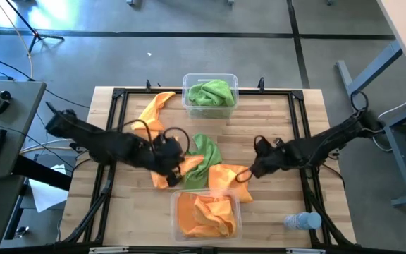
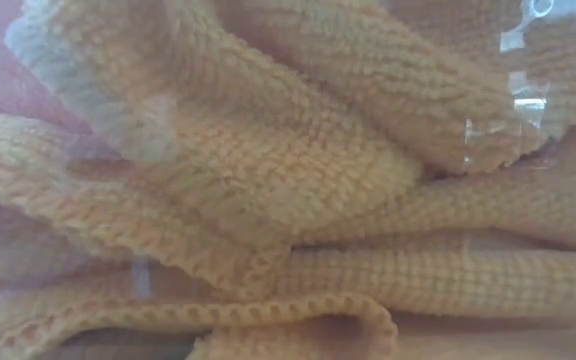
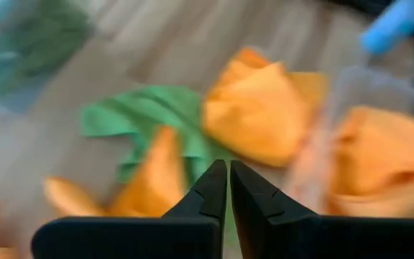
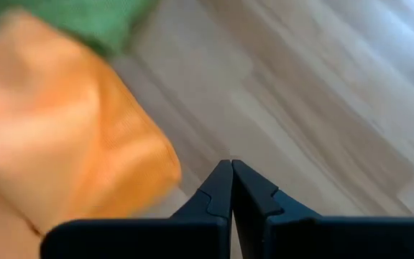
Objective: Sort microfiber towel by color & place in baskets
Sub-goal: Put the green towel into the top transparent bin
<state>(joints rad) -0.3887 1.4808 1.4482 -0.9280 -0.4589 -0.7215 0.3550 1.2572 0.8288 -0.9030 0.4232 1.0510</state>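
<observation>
Both grippers sit over the loose pile at the table's centre; the left gripper has its fingers pressed together with nothing between them, above the spot where a green towel overlaps an orange towel; the right gripper is likewise closed and empty, just beside another orange towel near the front basket.

Sorting looks partly done; the far basket holds green cloths, the near basket holds orange ones, and its contents fill the low view; one more orange cloth lies loose by the far basket's left side. The step in hand seems to be choosing the next cloth; either gripper would need to open, drop onto a fold and pinch before lifting.

The overlap in the pile is the awkward part, since a grab at the green towel may drag orange along; the orange towel by the right gripper lies freer and touches the near basket's rim, so the carry is short.

Bare wood lies open to the right of the pile; a black frame edges the table and a small bottle lies at the front right corner, well apart from the work.
</observation>
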